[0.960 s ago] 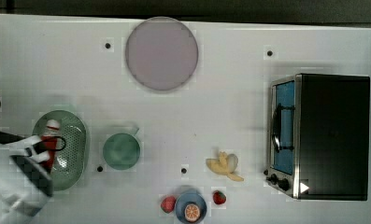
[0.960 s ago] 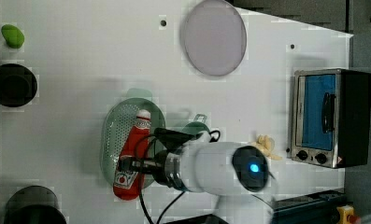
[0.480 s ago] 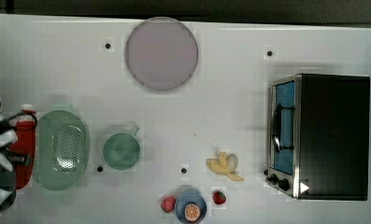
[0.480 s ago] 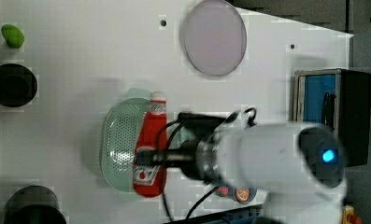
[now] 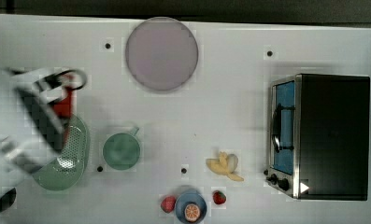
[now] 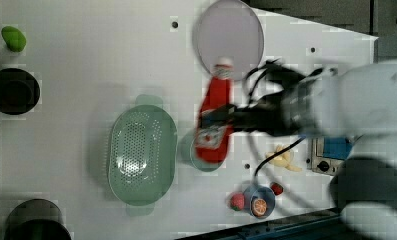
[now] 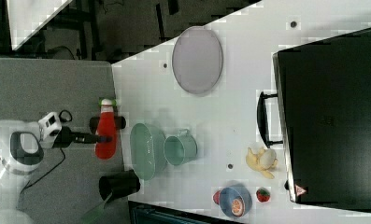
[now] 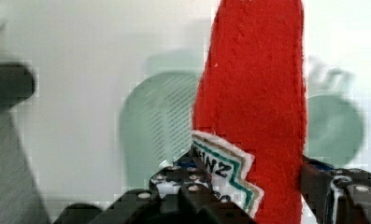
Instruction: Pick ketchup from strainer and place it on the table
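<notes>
Left view shows the tool (image 6: 221,117) clamped on the ketchup (image 6: 215,117), gripping the red bottle across its lower body near the white label, with the white cap pointing away from the label end. The bottle hangs in the air, clear of the strainer (image 6: 142,150), which lies empty on the counter (image 6: 86,65) off to the tool's side. In the wrist view the ketchup (image 8: 255,102) fills the space between the dark fingers (image 8: 188,186), pressed from both sides, and the strainer (image 8: 157,126) sits blurred beyond it, with the teal cup (image 8: 335,130) further on.

Top view places the tool (image 5: 64,100) and the ketchup (image 5: 63,105) overlapping one end of the strainer (image 5: 66,158). Right view has the bottle (image 7: 106,130) held off beside the strainer (image 7: 147,150), well above the surface.

By my reading, the pick is done and the carry is in hand: the bottle is out of the bowl and not yet set down. The next move calls for choosing an open patch of counter away from the strainer, the cup and the mauve plate (image 6: 230,37), lowering until the bottle rests on the surface, and only then spreading the fingers. The soft, tapering body could slip or roll if let go too high.
</notes>
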Controlling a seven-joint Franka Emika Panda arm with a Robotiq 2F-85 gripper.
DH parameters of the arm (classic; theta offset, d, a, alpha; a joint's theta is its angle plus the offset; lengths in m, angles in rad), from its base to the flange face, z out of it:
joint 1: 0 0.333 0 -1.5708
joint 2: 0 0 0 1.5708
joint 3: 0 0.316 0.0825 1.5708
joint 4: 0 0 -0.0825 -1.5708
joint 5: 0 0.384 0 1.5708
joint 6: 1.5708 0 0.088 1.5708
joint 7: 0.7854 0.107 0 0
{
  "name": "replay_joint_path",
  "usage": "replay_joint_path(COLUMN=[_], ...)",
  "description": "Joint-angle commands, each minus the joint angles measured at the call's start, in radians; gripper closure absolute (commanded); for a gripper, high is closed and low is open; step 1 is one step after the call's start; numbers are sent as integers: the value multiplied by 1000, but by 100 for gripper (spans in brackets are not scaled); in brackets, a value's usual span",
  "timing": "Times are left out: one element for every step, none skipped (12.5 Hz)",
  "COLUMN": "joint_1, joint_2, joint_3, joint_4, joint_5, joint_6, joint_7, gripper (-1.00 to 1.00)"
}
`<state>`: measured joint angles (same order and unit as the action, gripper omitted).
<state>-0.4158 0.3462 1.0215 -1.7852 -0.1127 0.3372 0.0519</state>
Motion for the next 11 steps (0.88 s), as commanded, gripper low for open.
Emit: replay_joint_path(joint_1=[-139,-172,-202,-227,-252,-274,-295,-315,-334,-351,-365], joint_2=[-52,-61,-69,-76,-79,-79,-79,-79,-79,-79,-78], joint_3=[-29,-35,-43,-51,-58,-65,-75,-87,-98,-111,-123], joint_4=[25,22,21,21,21,20,17,6,-13,-40,-76], joint_5=[-1,-19,-47,-80,-104,-117,-117,-117,-117,-117,-117], joint_6=[-66,-101,-128,-144,-146,-145,-145,-144,-141,-125,-89], joint_7=[-144,-164,-188,-226,-287,-357,-410,-446,-473,-489,-502], gripper=[-13,-13,-13,-13,-13,-13,-13,-13,-13,-13,-13])
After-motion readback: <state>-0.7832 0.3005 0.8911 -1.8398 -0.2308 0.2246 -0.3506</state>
